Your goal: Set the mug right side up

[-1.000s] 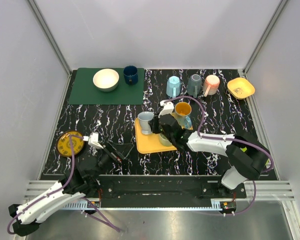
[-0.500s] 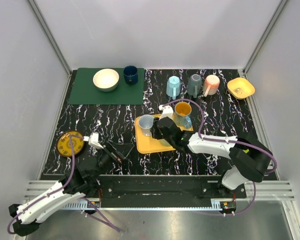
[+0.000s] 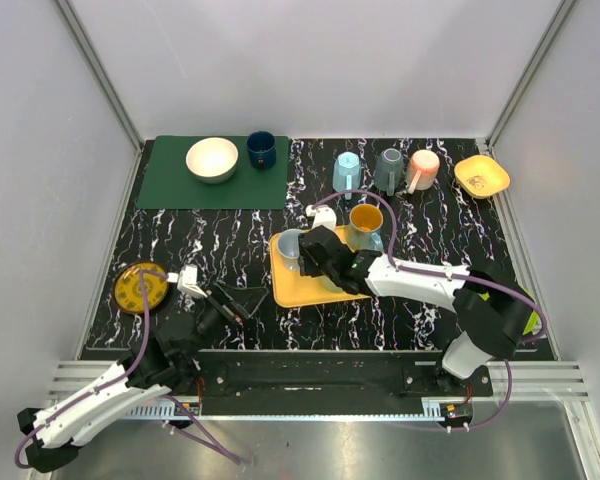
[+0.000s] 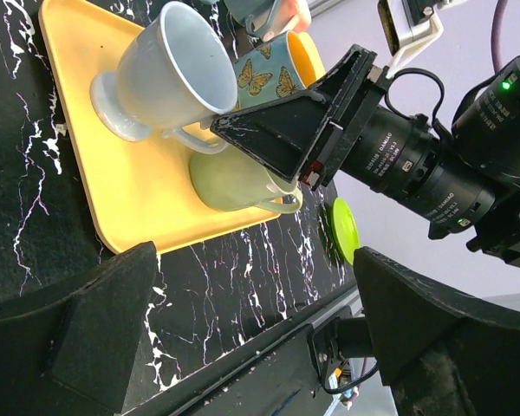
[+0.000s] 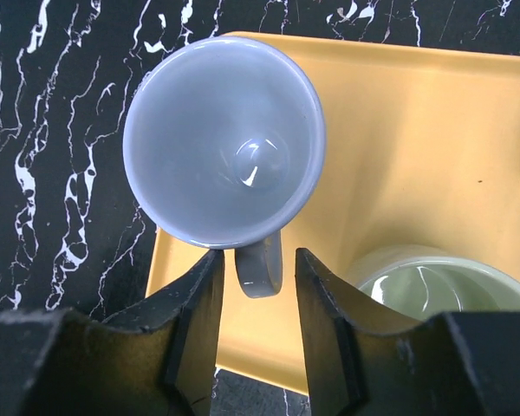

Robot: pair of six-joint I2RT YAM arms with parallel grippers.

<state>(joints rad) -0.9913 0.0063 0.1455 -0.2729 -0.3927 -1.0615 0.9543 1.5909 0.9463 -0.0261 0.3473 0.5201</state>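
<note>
A grey mug (image 3: 288,243) stands upright, opening up, on the left part of a yellow tray (image 3: 292,287). In the right wrist view the grey mug (image 5: 224,139) fills the upper left, with its handle pointing down toward the camera. My right gripper (image 5: 257,260) is open, one finger on each side of the handle with small gaps. It shows in the top view (image 3: 315,252) just right of the mug. My left gripper (image 3: 230,305) is open and empty over the table left of the tray. The left wrist view shows the mug (image 4: 160,74) and the tray (image 4: 147,199).
A pale green mug (image 5: 433,282) and a butterfly mug with an orange inside (image 3: 366,222) share the tray. Blue (image 3: 347,172), dark grey (image 3: 388,168) and pink (image 3: 422,168) mugs and a yellow bowl (image 3: 482,175) stand behind. A green mat (image 3: 170,185) carries a white bowl (image 3: 212,158) and a navy cup (image 3: 261,149). A yellow plate (image 3: 140,288) lies left.
My right gripper has come down slightly and opened wider at the grey mug, and its fingers straddle the handle. The left arm has not moved.
</note>
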